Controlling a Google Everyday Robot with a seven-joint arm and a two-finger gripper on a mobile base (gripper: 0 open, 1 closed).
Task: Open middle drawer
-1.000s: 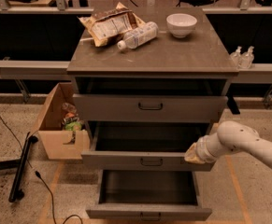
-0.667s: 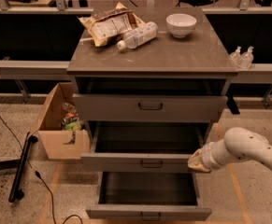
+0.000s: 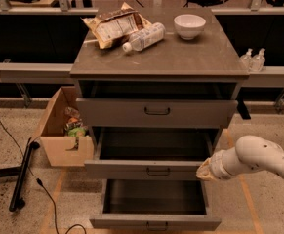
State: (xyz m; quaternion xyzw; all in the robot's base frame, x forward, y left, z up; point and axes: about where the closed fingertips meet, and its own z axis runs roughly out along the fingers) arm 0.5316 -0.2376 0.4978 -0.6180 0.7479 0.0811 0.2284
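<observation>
The middle drawer (image 3: 153, 170) is a wide grey-brown drawer with a small black loop handle (image 3: 158, 171) at its centre. It stands pulled out from the cabinet, and its dark inside shows. My gripper (image 3: 206, 172) is on the end of the white arm (image 3: 256, 160), which comes in from the right. It sits at the right end of the middle drawer's front panel, well right of the handle. The top drawer (image 3: 156, 112) is pulled out a little. The bottom drawer (image 3: 155, 222) is pulled out further.
On the cabinet top (image 3: 190, 57) lie a snack bag (image 3: 113, 27), a plastic bottle (image 3: 144, 37) and a white bowl (image 3: 189, 25). An open cardboard box (image 3: 63, 130) with items stands on the floor to the left. A black pole (image 3: 23, 174) and a cable lie beside it.
The arm has shifted down and to the right. The gripper stays at the right end of the middle drawer's front, which now sits slightly lower in view, a little further out.
</observation>
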